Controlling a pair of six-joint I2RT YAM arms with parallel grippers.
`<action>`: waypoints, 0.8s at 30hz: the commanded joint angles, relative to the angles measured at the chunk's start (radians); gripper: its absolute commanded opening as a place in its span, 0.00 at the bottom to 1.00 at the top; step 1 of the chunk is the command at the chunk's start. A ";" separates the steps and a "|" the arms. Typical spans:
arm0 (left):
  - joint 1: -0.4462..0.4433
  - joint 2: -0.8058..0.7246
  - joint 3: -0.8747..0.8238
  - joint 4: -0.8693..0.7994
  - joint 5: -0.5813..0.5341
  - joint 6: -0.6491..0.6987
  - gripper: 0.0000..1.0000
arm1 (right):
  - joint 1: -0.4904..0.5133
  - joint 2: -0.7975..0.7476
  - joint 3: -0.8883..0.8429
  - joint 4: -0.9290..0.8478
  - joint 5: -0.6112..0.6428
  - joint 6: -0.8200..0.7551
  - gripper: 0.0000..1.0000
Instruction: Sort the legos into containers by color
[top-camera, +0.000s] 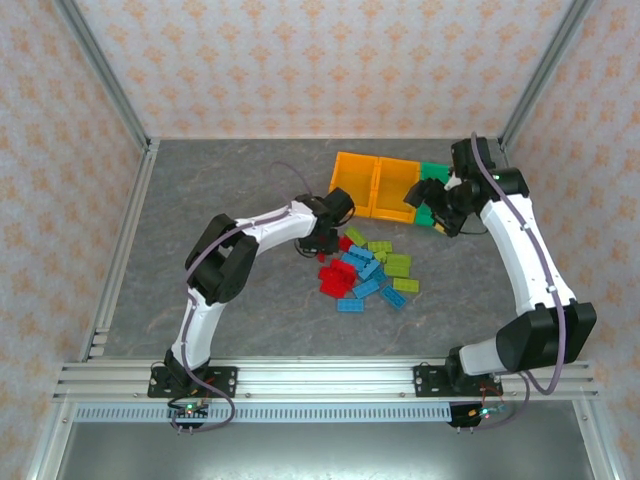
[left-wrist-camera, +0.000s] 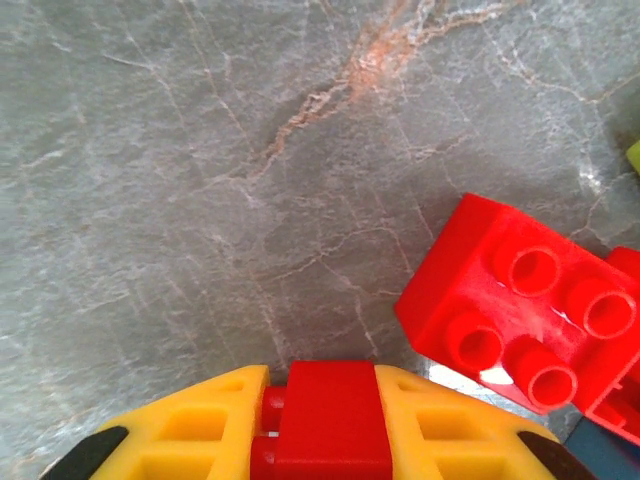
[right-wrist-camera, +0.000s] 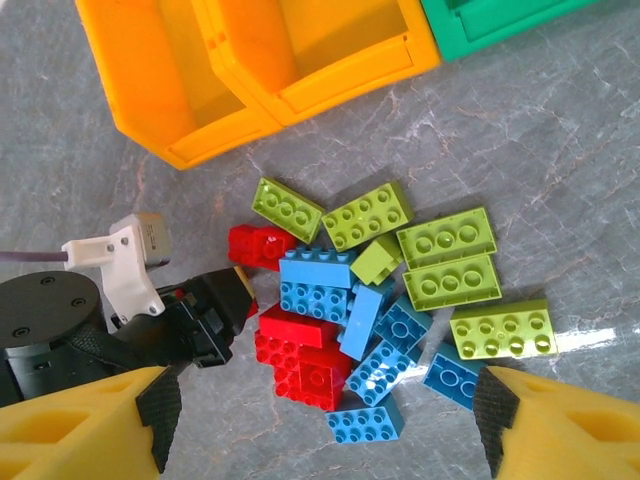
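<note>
While the right pincer hangs open near the legos, the left pincer clamps a red lego.

left arm stretched low, jaws clamped on red lego; right arm raised, jaws wide

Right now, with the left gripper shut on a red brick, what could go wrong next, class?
1. The left gripper grips a red brick; a second red brick lies close by, so lifting might knock it.
2. The open right gripper hangs above the green bin; if it nears the left arm, they might collide.
</note>
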 joint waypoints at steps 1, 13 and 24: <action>0.012 -0.109 0.150 -0.056 -0.048 0.029 0.15 | 0.005 -0.005 0.050 -0.052 0.011 -0.030 0.79; 0.076 0.311 0.895 -0.031 -0.148 0.178 0.12 | 0.005 -0.124 -0.061 -0.011 0.086 0.019 0.79; 0.115 0.432 0.967 0.177 0.022 0.200 0.32 | 0.005 -0.191 -0.108 -0.039 0.168 0.000 0.80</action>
